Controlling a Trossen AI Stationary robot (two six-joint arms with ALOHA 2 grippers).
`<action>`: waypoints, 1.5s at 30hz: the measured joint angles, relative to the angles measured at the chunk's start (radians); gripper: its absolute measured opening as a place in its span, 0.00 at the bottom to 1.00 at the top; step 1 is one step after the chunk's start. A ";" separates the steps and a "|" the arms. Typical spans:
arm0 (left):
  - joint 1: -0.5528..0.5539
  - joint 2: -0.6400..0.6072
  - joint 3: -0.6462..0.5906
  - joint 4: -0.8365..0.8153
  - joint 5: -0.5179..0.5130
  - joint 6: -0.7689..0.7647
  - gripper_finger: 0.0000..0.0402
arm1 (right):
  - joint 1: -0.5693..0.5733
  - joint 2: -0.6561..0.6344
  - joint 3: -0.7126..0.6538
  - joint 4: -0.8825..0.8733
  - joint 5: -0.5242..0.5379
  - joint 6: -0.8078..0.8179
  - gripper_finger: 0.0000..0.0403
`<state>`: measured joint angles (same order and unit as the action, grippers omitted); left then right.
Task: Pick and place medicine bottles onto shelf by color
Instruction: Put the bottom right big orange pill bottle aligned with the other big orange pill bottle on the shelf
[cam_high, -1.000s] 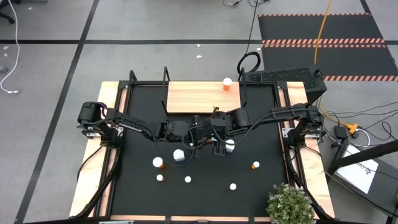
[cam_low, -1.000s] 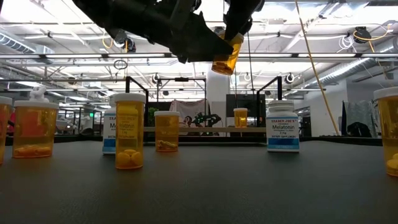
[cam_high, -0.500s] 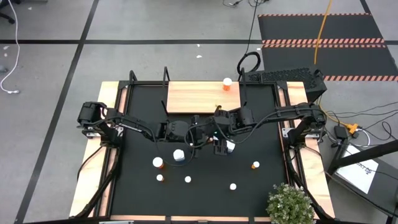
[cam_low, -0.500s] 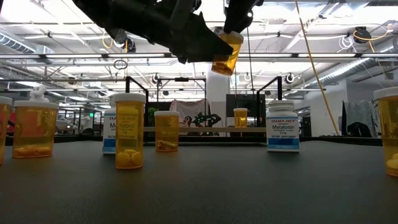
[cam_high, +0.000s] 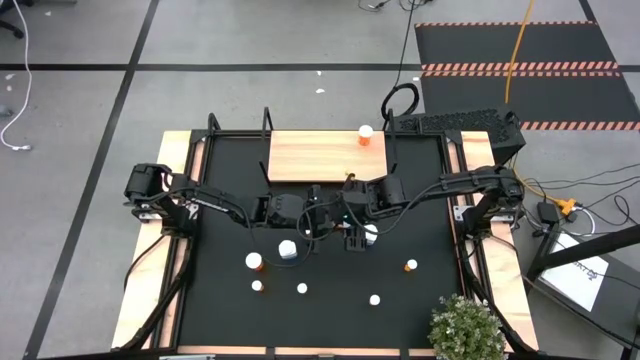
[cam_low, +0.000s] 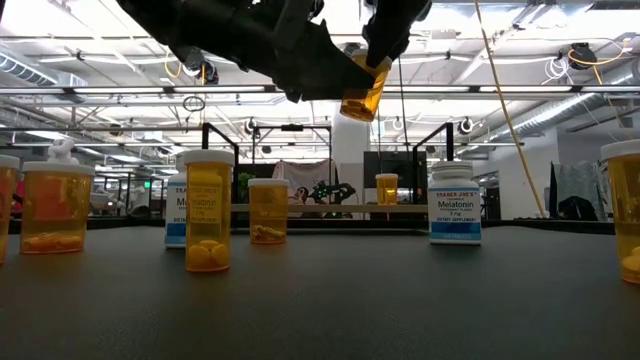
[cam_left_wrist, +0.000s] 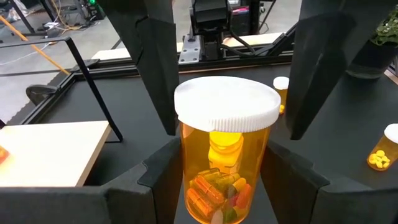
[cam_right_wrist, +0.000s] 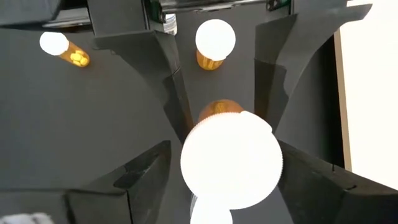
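An orange medicine bottle (cam_left_wrist: 225, 155) with a white cap (cam_right_wrist: 231, 158) hangs high over the middle of the table, also in the low view (cam_low: 362, 92). My left gripper (cam_left_wrist: 224, 186) is shut on it, coming from the left (cam_high: 335, 212). My right gripper (cam_right_wrist: 229, 171) reaches down from the right (cam_high: 356, 203) and stands open, its fingers (cam_left_wrist: 155, 68) on either side of the cap without a plain touch. The light-wood shelf (cam_high: 315, 157) lies at the table's far side, with one orange bottle (cam_high: 366, 134) standing on its far right corner. My left gripper pinches the bottle's orange body (cam_left_wrist: 193, 163) between its two fingers, below the cap. The fingers come nearly level from the table's left. The bottle is lifted clear of the table, cap up and a little tilted (cam_low: 360, 100).
Several bottles stand on the black mat nearer me: orange ones (cam_high: 255, 262) (cam_high: 410, 266) (cam_low: 208, 222) and white ones (cam_high: 287, 249) (cam_low: 455, 203); another (cam_high: 368, 233) stands right below the grippers. A potted plant (cam_high: 465, 328) sits at the near right corner.
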<state>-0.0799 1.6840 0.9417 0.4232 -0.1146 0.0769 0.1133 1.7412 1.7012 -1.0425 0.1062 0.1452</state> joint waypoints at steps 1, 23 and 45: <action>0.000 0.000 0.000 0.000 0.000 0.000 0.49 | 0.000 0.000 0.000 0.000 0.000 0.000 0.64; 0.000 0.000 0.000 0.000 0.002 -0.001 0.49 | -0.001 0.000 0.000 0.018 0.002 -0.022 0.51; -0.035 -0.196 0.000 -0.345 -0.093 -0.073 0.77 | -0.127 0.000 0.000 -0.031 -0.003 -0.084 0.53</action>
<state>-0.1151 1.4883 0.9413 0.0784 -0.2075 0.0040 -0.0141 1.7412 1.7012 -1.0730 0.1030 0.0608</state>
